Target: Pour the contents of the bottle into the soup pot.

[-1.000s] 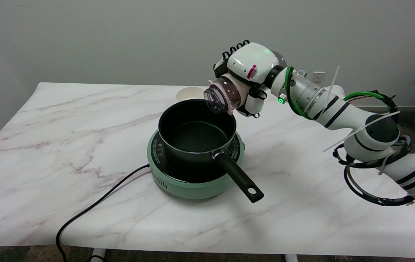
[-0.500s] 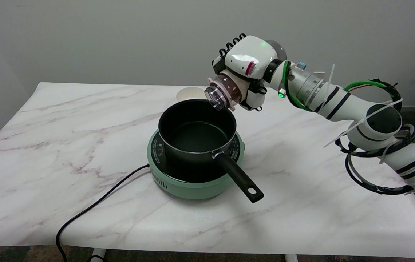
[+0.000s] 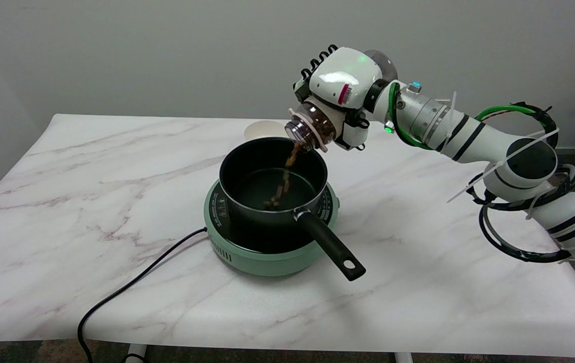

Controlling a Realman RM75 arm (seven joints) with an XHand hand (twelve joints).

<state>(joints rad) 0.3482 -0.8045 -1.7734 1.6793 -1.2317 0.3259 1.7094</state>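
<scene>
Black soup pot [image 3: 247, 174], mint-green hotplate [image 3: 267, 259], brown pellets [image 3: 283, 186], pink-veined white marble table [image 3: 91, 201].

The soup pot [image 3: 272, 181] sits on the hotplate [image 3: 267, 252] at the middle of the desk [image 3: 65, 201], its handle [image 3: 330, 245] pointing toward the near right. The bottle [image 3: 312, 128], held in the robot hand [image 3: 340, 96], tilts above the pot's far right rim. A cord [image 3: 131, 287] runs off near left; a disc [image 3: 262, 130] lies behind.

Clear plastic bottle [image 3: 312, 129], matt black pot [image 3: 272, 176], glossy marble-look table [image 3: 65, 212].
</scene>
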